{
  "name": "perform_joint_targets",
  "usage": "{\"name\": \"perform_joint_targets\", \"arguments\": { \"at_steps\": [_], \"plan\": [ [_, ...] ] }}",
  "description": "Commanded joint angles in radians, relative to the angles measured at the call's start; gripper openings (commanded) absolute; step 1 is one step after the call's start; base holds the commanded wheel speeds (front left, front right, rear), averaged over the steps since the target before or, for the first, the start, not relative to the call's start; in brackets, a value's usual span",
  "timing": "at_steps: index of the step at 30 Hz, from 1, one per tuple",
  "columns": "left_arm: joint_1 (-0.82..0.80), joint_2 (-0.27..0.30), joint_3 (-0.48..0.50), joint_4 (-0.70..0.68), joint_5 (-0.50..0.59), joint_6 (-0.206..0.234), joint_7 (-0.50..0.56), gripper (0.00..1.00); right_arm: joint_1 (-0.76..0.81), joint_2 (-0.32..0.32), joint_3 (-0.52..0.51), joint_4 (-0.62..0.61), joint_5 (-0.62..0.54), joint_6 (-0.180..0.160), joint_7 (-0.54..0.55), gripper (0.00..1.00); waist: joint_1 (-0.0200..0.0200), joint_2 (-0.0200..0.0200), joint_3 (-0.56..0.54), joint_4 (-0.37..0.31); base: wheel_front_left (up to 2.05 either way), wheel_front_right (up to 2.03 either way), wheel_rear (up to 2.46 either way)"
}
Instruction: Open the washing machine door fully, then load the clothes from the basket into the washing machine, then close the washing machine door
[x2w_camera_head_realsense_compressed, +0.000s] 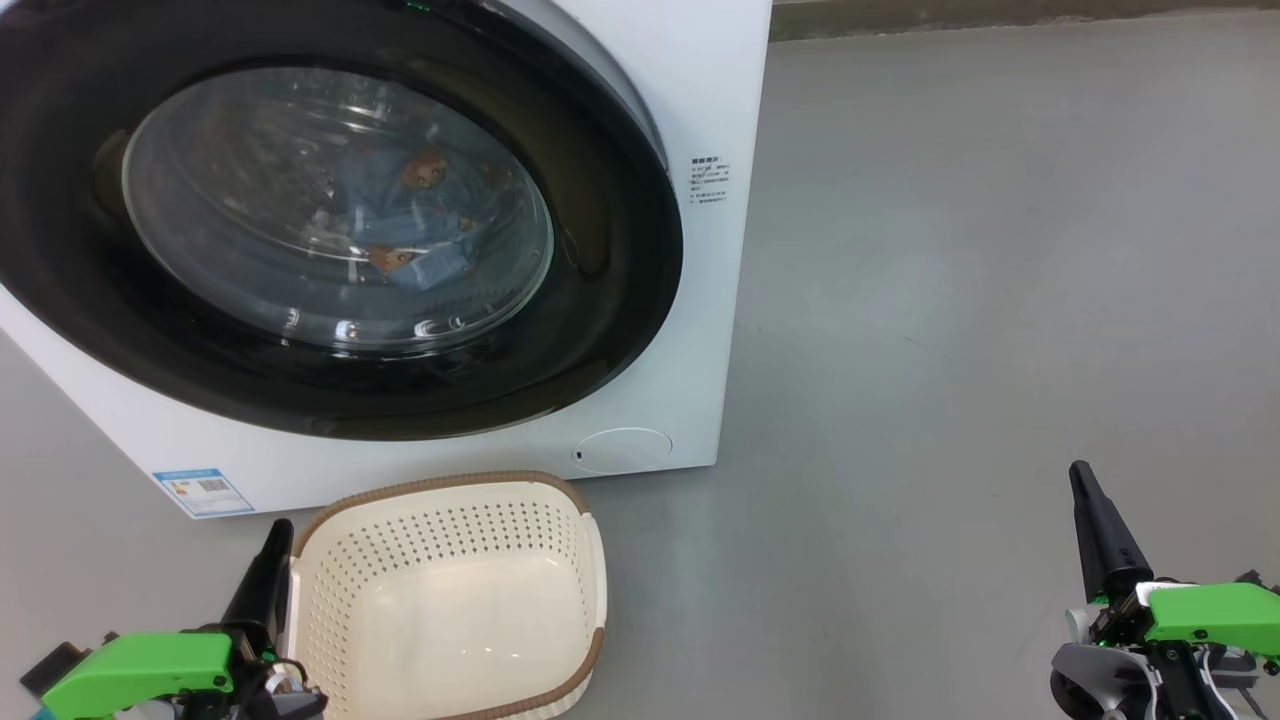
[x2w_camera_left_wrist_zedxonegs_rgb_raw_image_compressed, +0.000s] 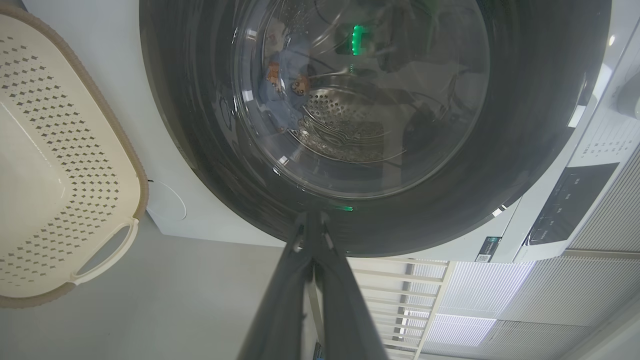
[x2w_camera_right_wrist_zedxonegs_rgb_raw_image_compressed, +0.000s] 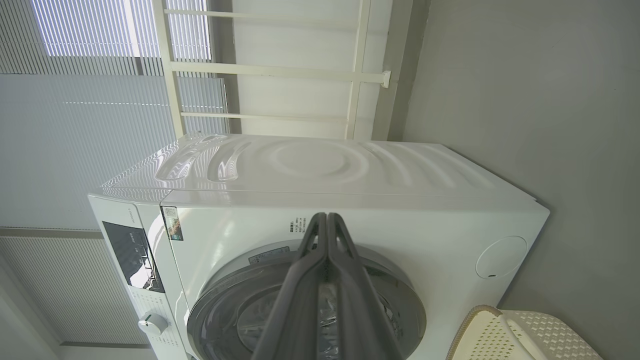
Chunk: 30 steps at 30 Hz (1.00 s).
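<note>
Jaws pressed together and empty, the left gripper (x2w_camera_head_realsense_compressed: 278, 535) sits in front of the washing machine (x2w_camera_head_realsense_compressed: 720, 120), below its left lower corner. Just beside it, on the floor (x2w_camera_head_realsense_compressed: 950, 300) before the machine's front, stands the basket (x2w_camera_head_realsense_compressed: 440, 482), with nothing lying in it. It is thin perforated plastic, probably light enough to skid if nudged, and its side handles look like the safest hold.

Higher up, the washing machine door (x2w_camera_head_realsense_compressed: 620, 260) lies against the machine's front and looks closed. It is rigid, glossy and probably slick, so a pinch on the black ring would likely slip. A hold at its outer edge seems better, but no handle or latch can be made out, nor which side carries the hinge. Whether the catch has actually engaged cannot be told.

Behind the glass, inside the machine, lie the clothes (x2w_camera_head_realsense_compressed: 420, 230). They are soft, limp blue fabric with bear prints, light and easy to pinch anywhere. Reflections blur them, and no cream-yellow piece can be picked out.

Well off to the machine's right, the right gripper (x2w_camera_head_realsense_compressed: 1082, 480) is also closed on nothing.
</note>
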Motion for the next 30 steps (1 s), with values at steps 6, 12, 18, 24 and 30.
{"name": "perform_joint_targets", "arguments": {
  "at_steps": [6,12,18,24,30],
  "plan": [
    [-0.037,0.013,0.034,-0.019,-0.003,-0.001,0.003,0.00,-0.037,-0.007,0.026,-0.031,0.018,0.001,0.002,0.00,0.0000,0.0000,0.000,0.000,0.00,0.00,0.00],
    [-0.037,0.013,0.034,-0.019,-0.003,-0.001,0.003,0.00,-0.037,-0.009,0.029,-0.031,0.020,0.001,0.000,0.00,0.0000,0.0000,0.000,0.000,0.00,0.00,0.00],
    [-0.037,0.013,0.034,-0.019,-0.003,-0.001,0.003,0.00,-0.036,-0.011,0.032,-0.031,0.023,0.001,-0.002,0.00,0.0000,0.0000,0.000,0.000,0.00,0.00,0.00],
    [-0.037,0.013,0.034,-0.019,-0.003,-0.001,0.003,0.00,-0.036,-0.013,0.034,-0.032,0.026,0.001,-0.004,0.00,0.0000,0.0000,0.000,0.000,0.00,0.00,0.00],
    [-0.037,0.013,0.034,-0.019,-0.003,-0.001,0.003,0.00,-0.036,-0.015,0.037,-0.032,0.028,0.001,-0.006,0.00,0.0000,0.0000,0.000,0.000,0.00,0.00,0.00]
  ]
}}
